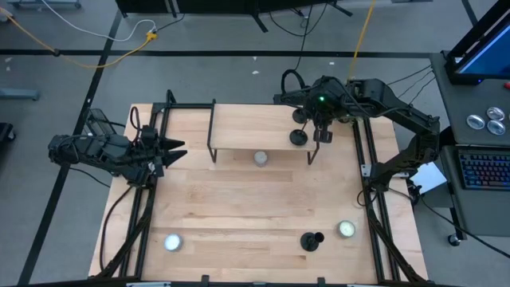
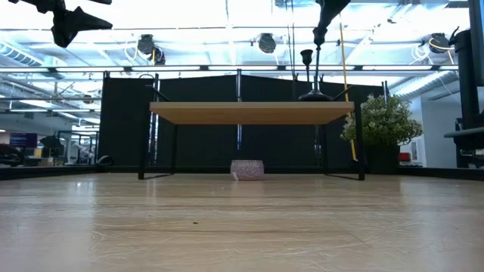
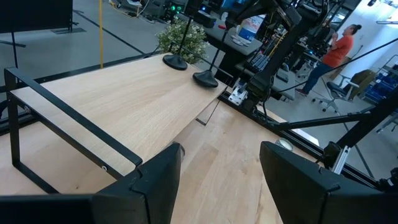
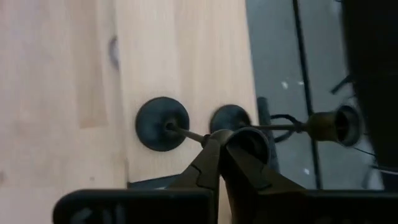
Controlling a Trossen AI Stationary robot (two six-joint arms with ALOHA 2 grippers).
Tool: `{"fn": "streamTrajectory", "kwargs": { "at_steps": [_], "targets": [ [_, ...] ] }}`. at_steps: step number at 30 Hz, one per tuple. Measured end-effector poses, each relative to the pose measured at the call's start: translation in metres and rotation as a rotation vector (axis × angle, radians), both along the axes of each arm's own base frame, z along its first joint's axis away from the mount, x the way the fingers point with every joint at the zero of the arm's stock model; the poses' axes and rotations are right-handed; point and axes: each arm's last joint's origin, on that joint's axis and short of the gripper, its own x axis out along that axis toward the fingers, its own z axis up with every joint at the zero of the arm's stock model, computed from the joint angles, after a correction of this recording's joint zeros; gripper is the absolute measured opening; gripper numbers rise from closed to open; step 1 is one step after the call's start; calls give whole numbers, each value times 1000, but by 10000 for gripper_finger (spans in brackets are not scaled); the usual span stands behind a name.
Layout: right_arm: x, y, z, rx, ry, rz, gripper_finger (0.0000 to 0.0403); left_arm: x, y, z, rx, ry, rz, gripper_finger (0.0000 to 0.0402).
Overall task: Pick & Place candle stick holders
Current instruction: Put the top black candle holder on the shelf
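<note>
Two black candle stick holders with round bases and thin tall stems stand close together on the right end of the raised wooden shelf (image 1: 239, 127). In the right wrist view their bases show side by side (image 4: 162, 123) (image 4: 230, 118). My right gripper (image 4: 221, 138) is above them, pointing down, shut on the top of one. The other holder's cup (image 2: 306, 54) stands free beside it. A third holder (image 1: 311, 241) is on the table near its front edge. My left gripper (image 3: 217, 168) is open and empty, raised at the table's left edge (image 1: 177, 150). My right gripper pinches the upper end of one holder's thin stem (image 4: 202, 138) between its two fingers, coming from above and pointing down. The stem (image 2: 318, 68) hangs about upright below the fingertips. Its round base (image 4: 162, 123) is on the shelf.
White tealights lie under the shelf's near edge (image 1: 260, 158), at the front left (image 1: 173, 241) and at the front right (image 1: 346, 229). Black rails run along both table sides (image 1: 370, 183). A person (image 3: 339, 46) stands in the room beyond.
</note>
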Motion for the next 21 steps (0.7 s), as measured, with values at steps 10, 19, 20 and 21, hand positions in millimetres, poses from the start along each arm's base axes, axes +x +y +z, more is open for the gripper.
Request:
{"fn": "streamTrajectory", "kwargs": {
  "at_steps": [10,19,20,21],
  "targets": [
    [-2,-1,-1,-60,48,-6,3,0,0,0,2,0,0,225],
    [-4,0,-2,-48,66,-3,3,0,0,0,3,1,0,225],
    [-3,0,-2,-37,62,4,3,0,0,0,3,1,1,225],
    [-3,1,-2,-27,58,9,3,0,0,0,3,1,1,225]
  ]
}}
